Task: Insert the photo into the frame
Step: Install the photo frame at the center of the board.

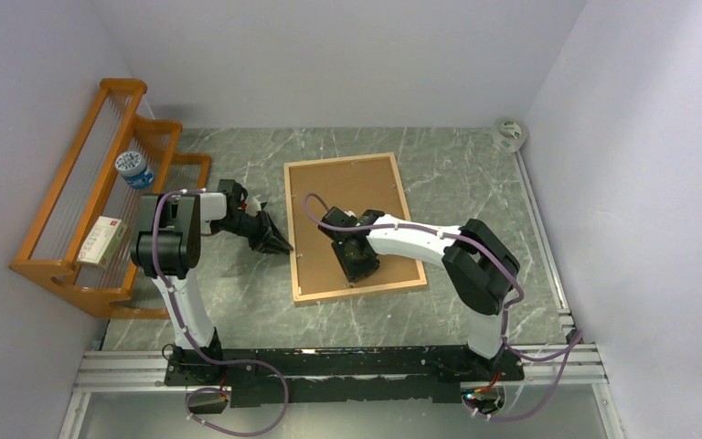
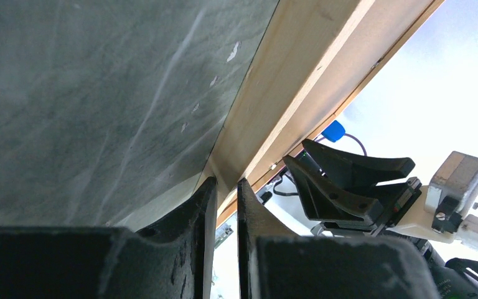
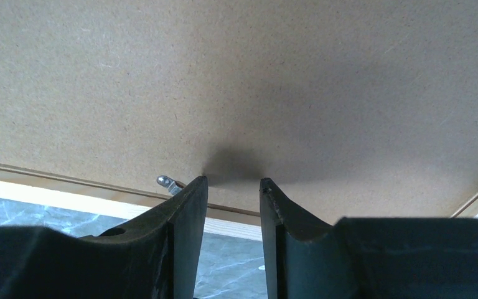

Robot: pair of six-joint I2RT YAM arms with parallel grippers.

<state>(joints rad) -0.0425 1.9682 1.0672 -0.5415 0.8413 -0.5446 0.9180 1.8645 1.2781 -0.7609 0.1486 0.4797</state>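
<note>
The frame (image 1: pixel 290 229) lies face down in the middle of the table, with the brown backing board (image 1: pixel 347 187) filling it. The photo is out of view. My left gripper (image 1: pixel 281 245) reaches in low from the left. In the left wrist view its jaws (image 2: pixel 224 187) are nearly together, and the tips pinch the frame's light-wood left rim (image 2: pixel 286 93). My right gripper (image 1: pixel 363 273) hovers over the near part of the board. Its jaws (image 3: pixel 233 182) are parted with nothing between them, and the tips sit close to the board (image 3: pixel 255 81) beside a metal tab (image 3: pixel 167 182).
An orange wooden rack (image 1: pixel 91 201) stands at the left wall, holding a can (image 1: pixel 133 167) and a small box (image 1: pixel 102 240). A tape roll (image 1: pixel 510 133) sits in the far right corner. The right gripper (image 2: pixel 348 180) shows in the left wrist view.
</note>
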